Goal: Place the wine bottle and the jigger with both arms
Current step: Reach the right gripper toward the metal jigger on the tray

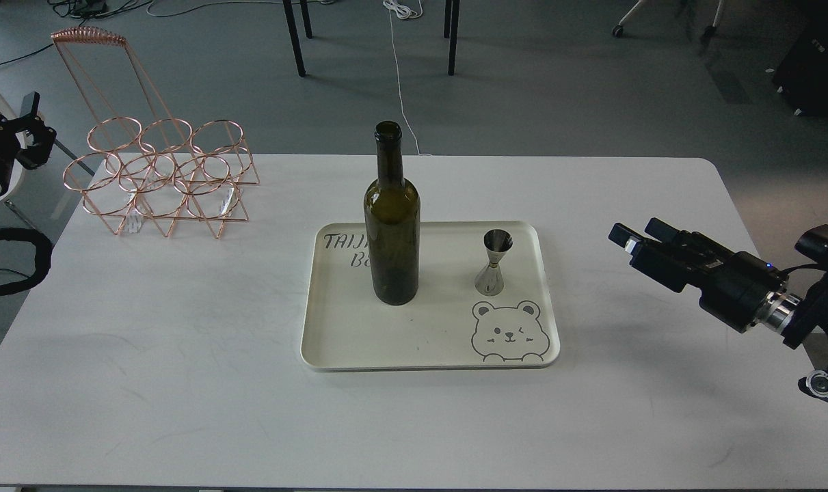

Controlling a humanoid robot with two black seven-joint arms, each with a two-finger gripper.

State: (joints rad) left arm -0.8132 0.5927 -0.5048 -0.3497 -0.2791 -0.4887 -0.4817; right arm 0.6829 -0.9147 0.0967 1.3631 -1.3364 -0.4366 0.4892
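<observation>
Glossy glass wine bottle (391, 225), shiny steel jigger (493, 263) — matt tray (331, 342).

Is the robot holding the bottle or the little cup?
No. The wine bottle and jigger stand untouched on the tray; neither pincer holds anything.
</observation>
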